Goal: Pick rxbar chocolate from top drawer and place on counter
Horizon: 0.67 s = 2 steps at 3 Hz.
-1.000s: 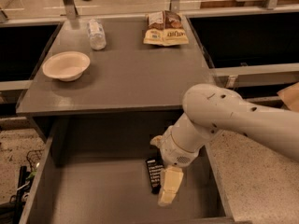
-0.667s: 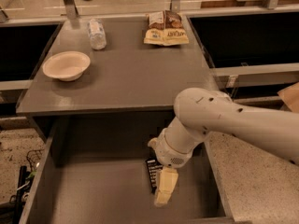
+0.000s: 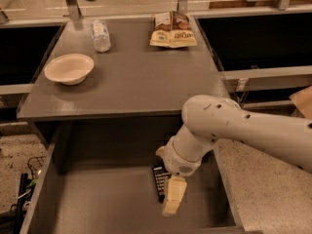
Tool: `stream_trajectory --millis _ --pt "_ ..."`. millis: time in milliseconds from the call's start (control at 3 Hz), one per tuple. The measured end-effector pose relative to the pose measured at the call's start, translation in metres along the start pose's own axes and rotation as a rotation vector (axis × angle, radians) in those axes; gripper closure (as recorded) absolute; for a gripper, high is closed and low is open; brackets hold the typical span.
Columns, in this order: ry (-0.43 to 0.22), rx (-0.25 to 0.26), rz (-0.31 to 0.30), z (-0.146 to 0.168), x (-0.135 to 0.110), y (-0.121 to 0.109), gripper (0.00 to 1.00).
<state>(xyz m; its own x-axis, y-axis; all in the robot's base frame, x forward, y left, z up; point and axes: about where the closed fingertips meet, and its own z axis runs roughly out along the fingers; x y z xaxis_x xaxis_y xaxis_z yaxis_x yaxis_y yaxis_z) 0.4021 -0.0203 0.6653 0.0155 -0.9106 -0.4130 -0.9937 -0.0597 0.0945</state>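
The rxbar chocolate [image 3: 158,179] lies flat on the floor of the top drawer [image 3: 97,204], near the middle of the view, and the claw [image 3: 174,199] hangs right over its right edge, pointing down and covering part of the black wrapper. The claw is released, not clenched or grasping the bar. The white arm [image 3: 234,126] enters from the right, bends at a thick elbow above the drawer's right wall and drops its wrist steeply inside. The drawer's front is cut off below. Behind, on the desk [image 3: 136,77], a pale bowl [image 3: 69,68], a clear bottle [image 3: 101,35] and a tan snack bag [image 3: 172,29] sit well apart
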Motion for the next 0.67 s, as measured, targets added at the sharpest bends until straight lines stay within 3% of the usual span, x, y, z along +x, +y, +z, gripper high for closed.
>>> stream_trajectory --millis 333,667 --pt "0.003 0.018 0.034 0.014 0.011 -0.008 0.00" --pt "-0.021 0.040 0.015 0.029 0.013 -0.029 0.00"
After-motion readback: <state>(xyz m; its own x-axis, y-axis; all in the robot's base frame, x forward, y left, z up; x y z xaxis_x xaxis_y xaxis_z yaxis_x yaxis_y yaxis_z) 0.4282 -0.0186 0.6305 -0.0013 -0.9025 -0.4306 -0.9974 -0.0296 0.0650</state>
